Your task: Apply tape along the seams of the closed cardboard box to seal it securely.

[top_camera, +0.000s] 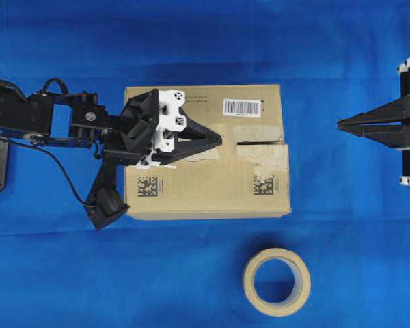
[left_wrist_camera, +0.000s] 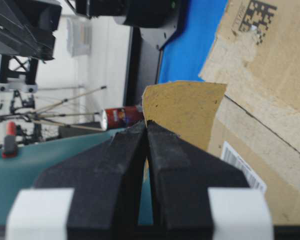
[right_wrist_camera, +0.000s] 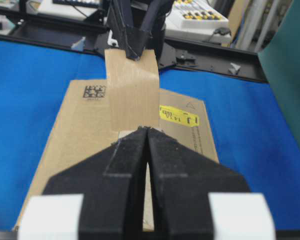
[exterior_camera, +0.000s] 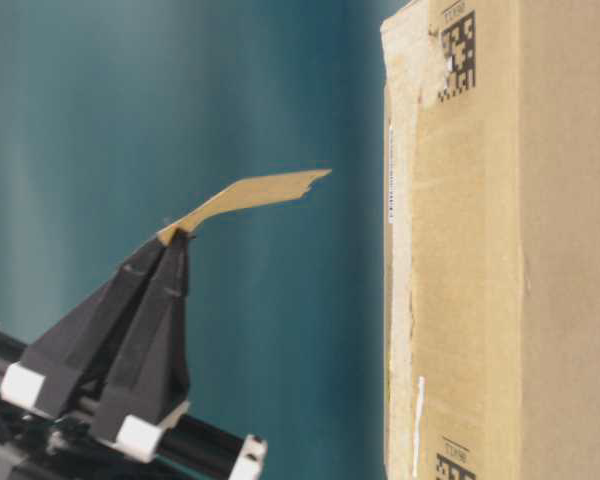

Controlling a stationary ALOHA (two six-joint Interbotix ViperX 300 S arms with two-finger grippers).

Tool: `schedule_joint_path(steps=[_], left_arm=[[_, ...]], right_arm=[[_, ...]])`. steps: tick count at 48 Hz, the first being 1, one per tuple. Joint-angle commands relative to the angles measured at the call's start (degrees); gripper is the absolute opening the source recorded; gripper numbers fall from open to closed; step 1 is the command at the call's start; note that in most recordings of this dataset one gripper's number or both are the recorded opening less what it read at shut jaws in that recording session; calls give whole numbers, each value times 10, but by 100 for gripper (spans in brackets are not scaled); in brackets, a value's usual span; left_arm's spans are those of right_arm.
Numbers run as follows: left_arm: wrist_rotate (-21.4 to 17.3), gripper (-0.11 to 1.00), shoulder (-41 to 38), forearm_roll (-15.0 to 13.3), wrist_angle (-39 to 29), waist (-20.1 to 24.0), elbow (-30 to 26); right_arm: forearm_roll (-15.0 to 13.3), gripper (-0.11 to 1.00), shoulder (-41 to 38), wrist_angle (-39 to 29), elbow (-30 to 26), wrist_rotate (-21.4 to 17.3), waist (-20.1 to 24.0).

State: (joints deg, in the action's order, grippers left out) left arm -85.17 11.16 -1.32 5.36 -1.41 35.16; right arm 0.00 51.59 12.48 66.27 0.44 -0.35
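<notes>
Tape juts from the clamped left end effector above the cardboard box.

Cardboard box — matt brown corrugated board, top scuffed, with pale, rough, torn paper remnants ahead of the left gripper. Gripper fingers: matt black plastic. Tape — smooth tan, matt finish.
</notes>
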Motion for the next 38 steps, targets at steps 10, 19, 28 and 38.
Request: schedule_joint_path(steps=[10, 19, 28, 38], left_arm=[[8, 0, -23, -1, 4, 4, 4], [8, 0, -23, -1, 3, 6, 31], [4, 0, -12, -1, -15, 6, 53], [-2, 0, -4, 0, -56, 6, 63]], right_arm=[[-2, 2, -7, 6, -13, 3, -19], [-2, 2, -15, 9, -13, 3, -21], [-1, 2, -20, 18, -13, 3, -25], [-1, 2, -33, 35, -11, 3, -32]])
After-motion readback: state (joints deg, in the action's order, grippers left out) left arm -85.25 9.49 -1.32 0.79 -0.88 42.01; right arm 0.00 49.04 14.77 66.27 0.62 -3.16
